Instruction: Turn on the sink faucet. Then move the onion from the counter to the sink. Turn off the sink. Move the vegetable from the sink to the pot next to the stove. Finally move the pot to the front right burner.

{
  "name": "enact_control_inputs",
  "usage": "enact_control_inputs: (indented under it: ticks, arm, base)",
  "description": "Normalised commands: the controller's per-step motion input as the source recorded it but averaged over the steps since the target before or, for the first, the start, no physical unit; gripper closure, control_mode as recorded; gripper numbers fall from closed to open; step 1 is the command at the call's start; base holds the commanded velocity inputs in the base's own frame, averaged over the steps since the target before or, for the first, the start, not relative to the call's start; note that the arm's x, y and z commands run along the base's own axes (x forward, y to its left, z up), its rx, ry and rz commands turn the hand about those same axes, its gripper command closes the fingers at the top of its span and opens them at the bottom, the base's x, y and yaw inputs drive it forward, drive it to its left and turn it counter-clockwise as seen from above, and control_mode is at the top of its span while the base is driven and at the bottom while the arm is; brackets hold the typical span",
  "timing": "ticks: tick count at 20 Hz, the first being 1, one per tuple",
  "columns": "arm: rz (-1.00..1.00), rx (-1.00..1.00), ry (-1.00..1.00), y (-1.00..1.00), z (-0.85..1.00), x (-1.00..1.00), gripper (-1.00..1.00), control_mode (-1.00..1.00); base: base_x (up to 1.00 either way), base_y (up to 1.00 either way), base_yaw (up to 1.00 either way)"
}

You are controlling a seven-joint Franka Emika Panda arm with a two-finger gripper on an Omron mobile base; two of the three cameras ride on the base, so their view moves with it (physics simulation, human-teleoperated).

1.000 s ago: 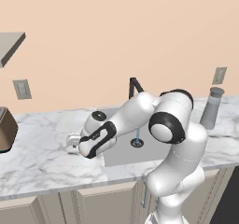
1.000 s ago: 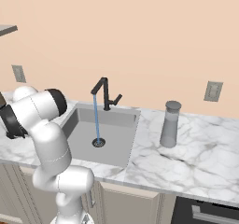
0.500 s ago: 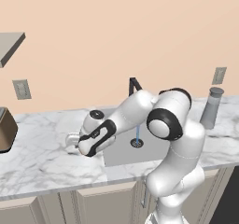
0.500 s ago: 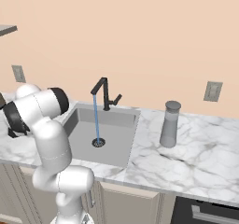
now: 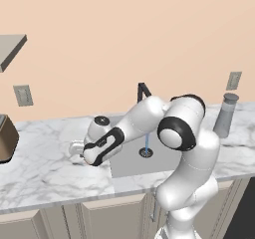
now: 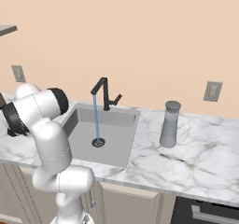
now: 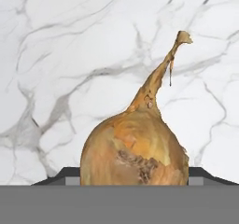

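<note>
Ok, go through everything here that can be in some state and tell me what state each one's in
sink faucet: on, a thin stream runs down to the drain.
sink: basin holds no objects, water falling in.
onion: on the counter, between the fingertips of the gripper, stem tip pointing away.
gripper: closed on the onion.
grey jar: upright, lid on.

The onion is a golden-brown bulb with a dry, thin stem that points up and bends a little at the tip, and it lies on the white marble counter with grey veins. The black faucet stands at the back of the sink with its bent spout over the basin, and a thin blue stream of water falls from it to the drain.
</note>
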Motion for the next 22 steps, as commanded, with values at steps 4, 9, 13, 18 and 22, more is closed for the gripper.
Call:
enact_control_inputs:
  ticks: [4,9,13,18,22]
  arm:
    - [-0.01,-0.04,-0.04,-0.12,0.24,-0.06,1.00,-1.00]
    - [0.00,0.00,-0.10,-0.28,0.29,-0.11,1.00,-1.00]
    - [0.00,0.00,-0.12,-0.36,0.31,-0.06,1.00,-1.00]
    - [0.00,0.00,-0.10,-0.38,0.22,-0.03,1.00,-1.00]
    - [0.00,0.00,-0.07,-0.46,0.04,-0.01,1.00,-1.00]
  base:
    - [0.00,0.00,0.00]
    - [0.00,0.00,0.00]
    - [0.00,0.00,0.00]
    - [0.00,0.00,0.00]
    - [0.00,0.00,0.00]
